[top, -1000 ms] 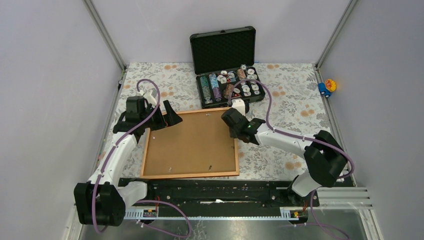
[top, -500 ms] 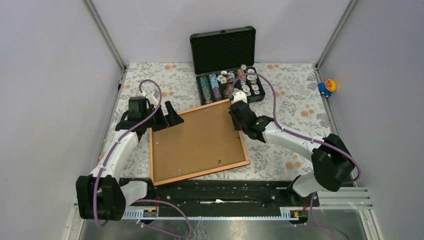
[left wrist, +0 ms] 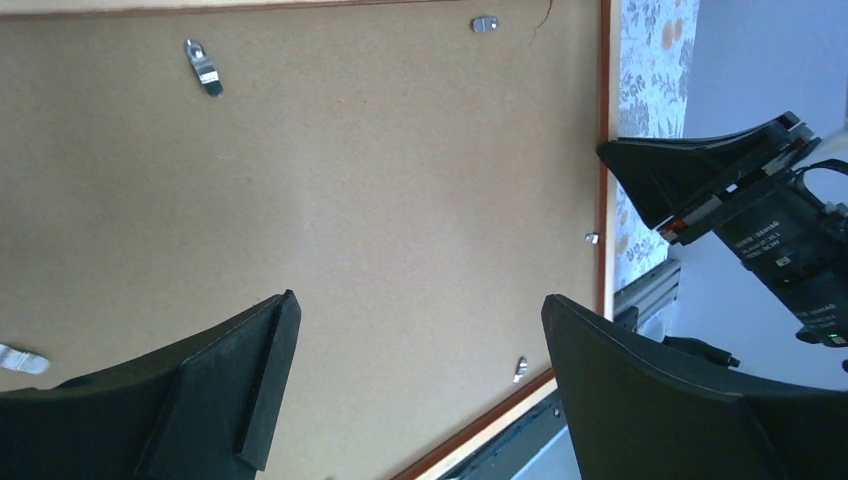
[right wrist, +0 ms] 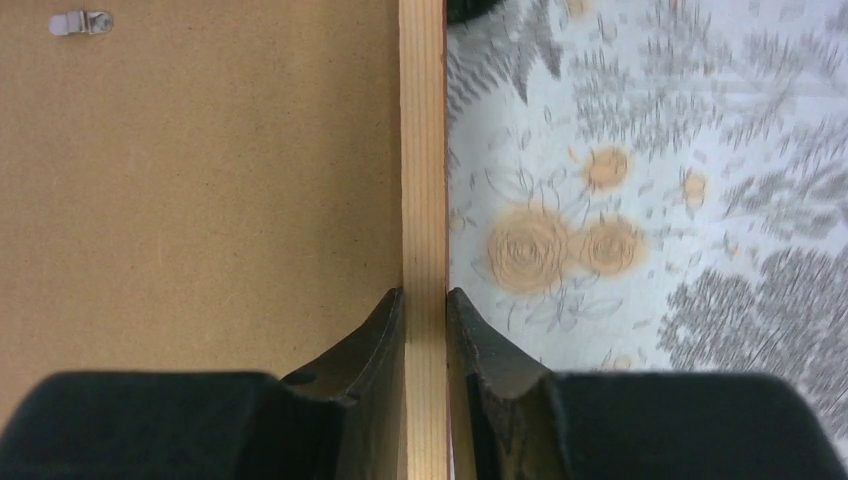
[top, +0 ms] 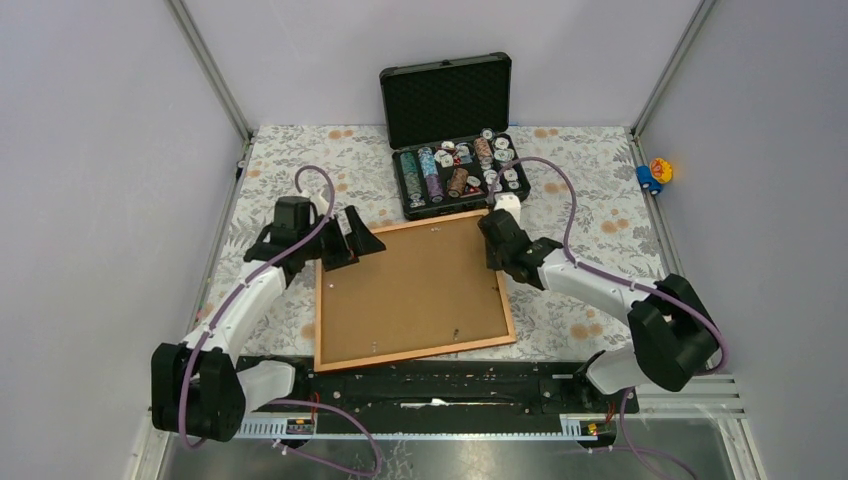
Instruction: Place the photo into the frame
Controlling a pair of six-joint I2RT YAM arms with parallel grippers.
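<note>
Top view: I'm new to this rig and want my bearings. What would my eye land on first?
The frame dominates, lying back-up in the middle of the table with its brown backing board showing. The right end effector is shut on its right rail, while the left end effector hangs open over the far left corner. Behind, an open black case of colourful chips sits at the far edge.

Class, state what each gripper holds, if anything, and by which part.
The right gripper pinches the frame by its wooden side rail; the left gripper holds nothing.
</note>
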